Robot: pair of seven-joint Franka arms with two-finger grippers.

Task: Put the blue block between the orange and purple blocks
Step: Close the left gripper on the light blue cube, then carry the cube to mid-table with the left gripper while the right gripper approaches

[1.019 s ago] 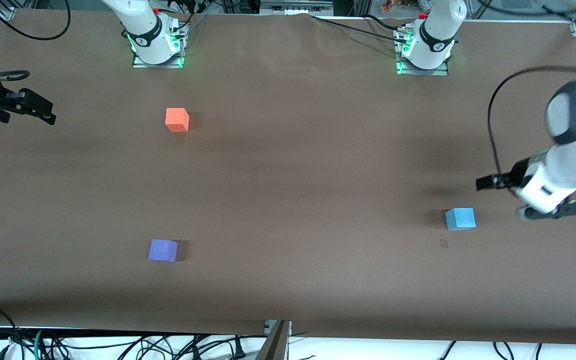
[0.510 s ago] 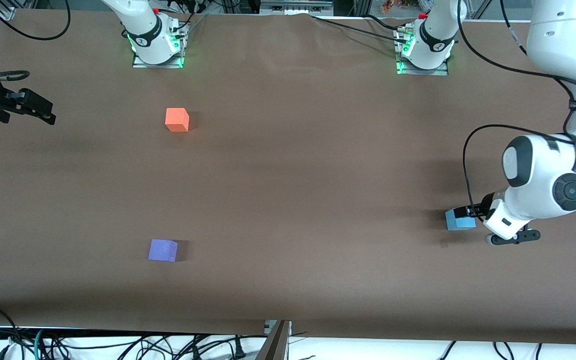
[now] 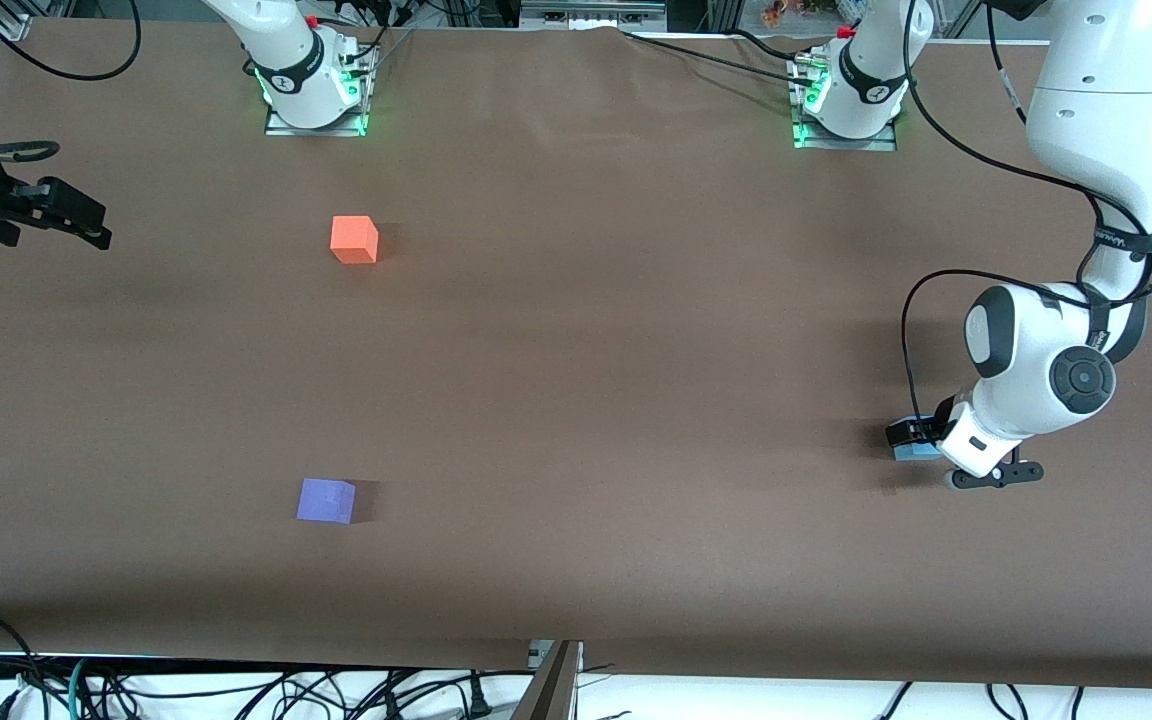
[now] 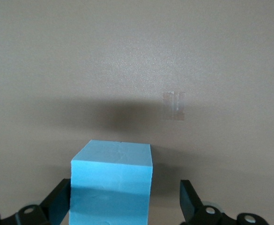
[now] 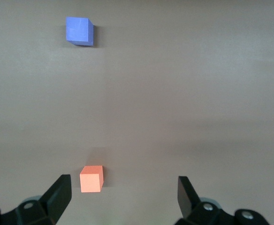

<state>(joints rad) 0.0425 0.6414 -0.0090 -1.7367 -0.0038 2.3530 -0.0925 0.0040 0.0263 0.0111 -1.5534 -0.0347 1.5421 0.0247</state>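
Note:
The blue block [image 3: 916,452] sits on the brown table toward the left arm's end, mostly covered by my left gripper [image 3: 911,433]. In the left wrist view the block [image 4: 112,180] stands between the open fingers of the left gripper [image 4: 125,201]; one finger is against it, the other is apart. The orange block [image 3: 354,240] lies toward the right arm's end, and the purple block [image 3: 326,500] lies nearer the front camera than it. My right gripper [image 3: 86,225] waits open and empty at the right arm's end of the table; its view shows the orange block [image 5: 91,178] and the purple block [image 5: 79,31].
A small pale tape mark [image 4: 174,106] lies on the table next to the blue block. The arm bases [image 3: 314,90] stand along the table's edge farthest from the front camera. Cables [image 3: 236,690] hang below the nearest edge.
My left arm has swung in and come down from beside the blue block to straddle it with open fingers. The blocks and the right arm have not moved.

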